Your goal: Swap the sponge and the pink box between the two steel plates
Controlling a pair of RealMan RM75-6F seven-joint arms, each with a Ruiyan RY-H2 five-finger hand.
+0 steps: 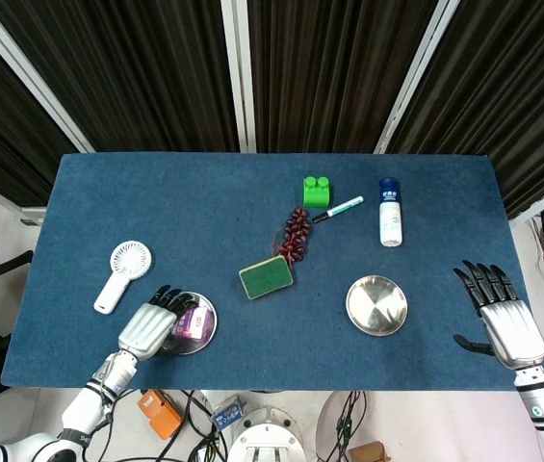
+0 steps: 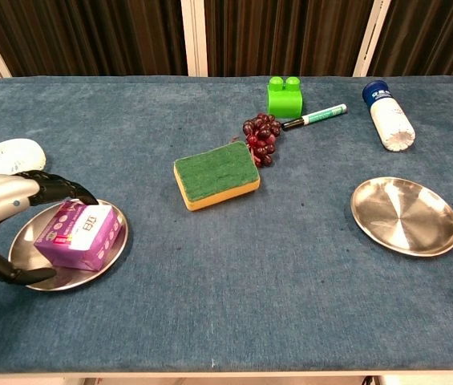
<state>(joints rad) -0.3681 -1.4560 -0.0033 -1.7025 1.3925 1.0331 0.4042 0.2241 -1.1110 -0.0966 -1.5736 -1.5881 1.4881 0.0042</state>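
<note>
Item 1, pink box (image 2: pixel 79 234): lies flat in the left steel plate (image 2: pixel 112 258), near the table's front left edge.

Item 2, left hand (image 1: pixel 154 324): I have it over that plate, fingers (image 2: pixel 59 188) curved around the far side of the box, thumb low at the plate's near rim. I cannot tell from either view whether the fingers press the box or only arch around it.

Item 3, sponge (image 2: pixel 216 175): green scouring face up, yellow body beneath, lying on the blue tablecloth (image 2: pixel 290 289) near the table's middle, between the two plates and in neither.

Item 4, right steel plate (image 2: pixel 405 215): holds nothing, front right of the sponge.

Item 5, right hand (image 1: pixel 499 308): at the table's right edge, fingers spread, holding nothing, well apart from the right plate.

Item 6, sundries: red grape bunch (image 2: pixel 261 138) just behind the sponge; green toy brick (image 2: pixel 284 96); black-capped marker (image 2: pixel 316 117); white bottle with blue cap (image 2: pixel 389 116) lying down; white handheld fan (image 1: pixel 123 273) at far left.
</note>
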